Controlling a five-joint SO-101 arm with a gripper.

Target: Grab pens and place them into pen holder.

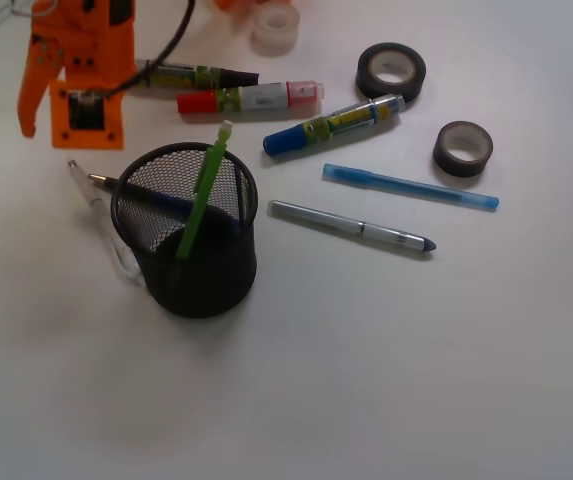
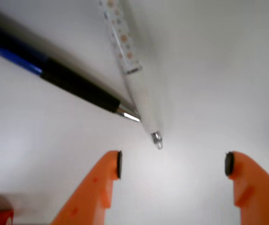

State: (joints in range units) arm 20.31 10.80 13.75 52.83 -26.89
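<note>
A white tabletop point(image 1: 386, 380) carries everything. The black mesh pen holder point(image 1: 188, 232) stands left of centre with the lime green pen point(image 1: 203, 197) leaning inside. The white pen point(image 2: 133, 77) and dark blue pen point(image 2: 54, 75) lie just behind it. The orange hand point(image 2: 172, 165) hovers there, spread wide, holding nothing. The light blue pen point(image 1: 411, 187) and silver-grey pen point(image 1: 351, 226) lie right of the holder.

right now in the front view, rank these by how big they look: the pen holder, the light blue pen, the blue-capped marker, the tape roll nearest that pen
1. pen holder
2. light blue pen, longest but thin
3. blue-capped marker, shorter, thicker
4. tape roll
The pen and marker are close; ranking depends on length versus bulk.
</note>
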